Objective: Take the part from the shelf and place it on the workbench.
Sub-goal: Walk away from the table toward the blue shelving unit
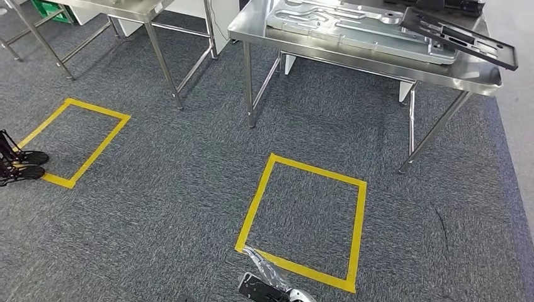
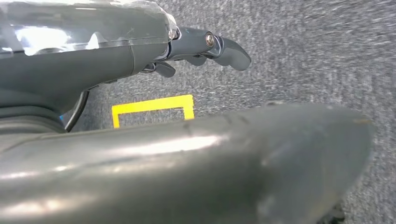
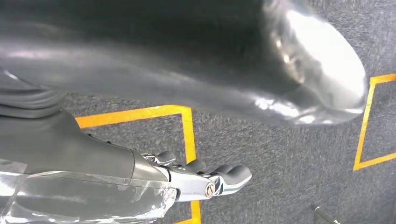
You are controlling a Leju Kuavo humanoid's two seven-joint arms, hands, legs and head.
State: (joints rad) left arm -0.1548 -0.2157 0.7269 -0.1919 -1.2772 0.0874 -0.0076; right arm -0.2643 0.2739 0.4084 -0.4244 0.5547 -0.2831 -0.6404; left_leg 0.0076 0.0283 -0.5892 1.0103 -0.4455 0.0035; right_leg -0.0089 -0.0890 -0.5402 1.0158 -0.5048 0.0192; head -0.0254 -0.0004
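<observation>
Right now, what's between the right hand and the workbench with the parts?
In the head view, grey carpet and a yellow tape square lie between the right hand and the workbench.

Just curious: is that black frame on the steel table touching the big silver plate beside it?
Touching. In the head view the black frame lies tilted across the silver plate, its near end overhanging the steel table.

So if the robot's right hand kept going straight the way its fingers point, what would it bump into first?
Probably just the floor. The right hand holds nothing, and its fingers point out over the grey carpet beside a yellow tape line. Nothing else shows ahead, though depth is hard to judge.
</observation>
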